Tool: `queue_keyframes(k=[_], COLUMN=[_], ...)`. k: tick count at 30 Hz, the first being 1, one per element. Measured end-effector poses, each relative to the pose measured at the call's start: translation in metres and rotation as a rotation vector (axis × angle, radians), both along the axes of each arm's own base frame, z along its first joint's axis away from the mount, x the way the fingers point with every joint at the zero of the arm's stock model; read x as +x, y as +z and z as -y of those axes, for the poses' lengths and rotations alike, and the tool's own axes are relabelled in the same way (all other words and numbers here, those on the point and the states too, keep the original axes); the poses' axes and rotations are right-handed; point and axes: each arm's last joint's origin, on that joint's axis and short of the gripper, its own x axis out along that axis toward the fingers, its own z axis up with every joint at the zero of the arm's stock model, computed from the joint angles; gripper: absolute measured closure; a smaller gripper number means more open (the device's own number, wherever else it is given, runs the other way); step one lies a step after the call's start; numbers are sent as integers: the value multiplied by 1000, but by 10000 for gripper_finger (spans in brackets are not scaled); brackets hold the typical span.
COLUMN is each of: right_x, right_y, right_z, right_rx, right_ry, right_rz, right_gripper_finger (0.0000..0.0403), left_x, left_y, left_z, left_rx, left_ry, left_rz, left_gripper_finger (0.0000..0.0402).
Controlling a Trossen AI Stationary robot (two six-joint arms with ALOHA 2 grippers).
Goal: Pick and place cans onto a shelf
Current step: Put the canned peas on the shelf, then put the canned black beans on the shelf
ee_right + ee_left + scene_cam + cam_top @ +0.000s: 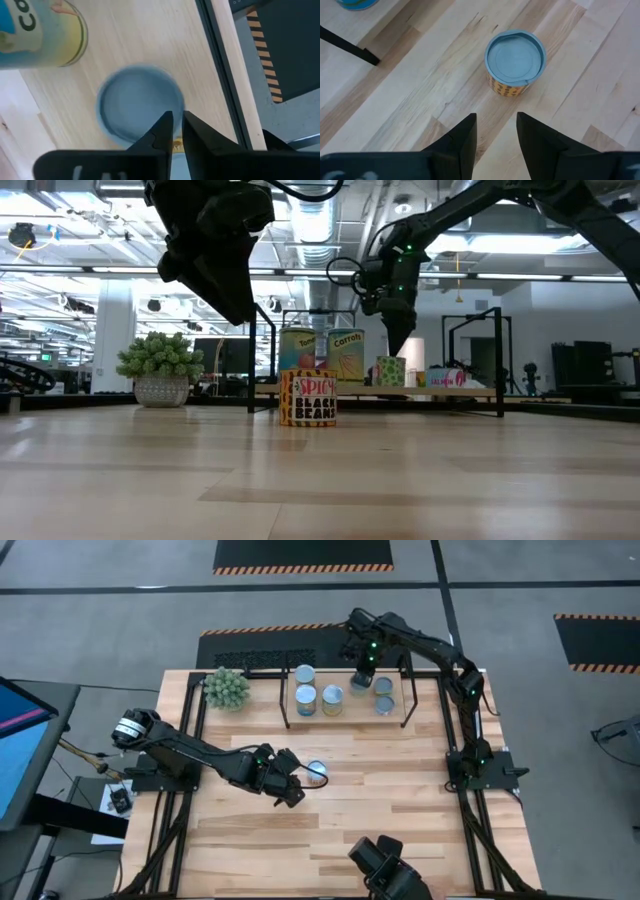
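**A:** Where did the loose can (317, 771) sit in relation to the left gripper (297, 783)?

**B:** It stood upright on the tabletop (400, 800), near the middle and well forward of the shelf (345, 705). The left gripper hung just beside it and a little above, apart from it. In the left wrist view the can (515, 61) lay ahead of the two dark fingers (465, 137), roughly in line with the gap between them. Its grey-blue lid faced up, and the low view showed the label reading "Black Beans" (308, 398).

**A:** Were those fingers closed on anything?

**B:** No. They stood parted with bare wood showing between them, holding nothing.

**A:** And the right gripper (362, 680)?

**B:** It was over the back of the shelf, above a can (359, 686) on the board there. In the right wrist view that can's round top (137, 107) sat right under the gripper (176, 131), the fingertips over its rim. The fingers were parted by only a thin slit and nothing was in them.

**A:** What else stood on the shelf?

**B:** Five more cans: two at the left end (305, 674) (306, 698), one beside them (332, 699), and two toward the right (383, 686) (384, 705). A green spiky plant (227, 688) sat on the tabletop left of the shelf.
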Motion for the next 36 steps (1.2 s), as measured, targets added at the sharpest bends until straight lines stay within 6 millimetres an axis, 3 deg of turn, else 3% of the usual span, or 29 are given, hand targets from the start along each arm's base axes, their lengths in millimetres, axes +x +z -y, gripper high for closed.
queue_keyframes(k=[10,15,19,23,26,31,36], right_x=[2,1,-3,-5,2,3,-24], right_y=[2,20,37,49,64,94,116], right_z=[2,-1,-14,-41,-68,-130,-191], right_rx=[-38,-39,43,175,203,197,180], right_ry=[-13,-12,-83,-122,-107,39,180], right_rz=[5,2,-56,-113,-56,1,28], right_gripper_finger=[312,307,308,310,310,310,310], left_x=[0,0,0,0,0,1,10], left_y=[0,0,0,0,0,0,5], left_z=[0,0,0,0,0,0,0], left_rx=[0,0,0,0,2,14,73], left_ry=[0,0,0,0,-4,-6,-62], left_rz=[0,0,0,0,-2,5,82], left_gripper_finger=[274,274,274,274,274,274,274])
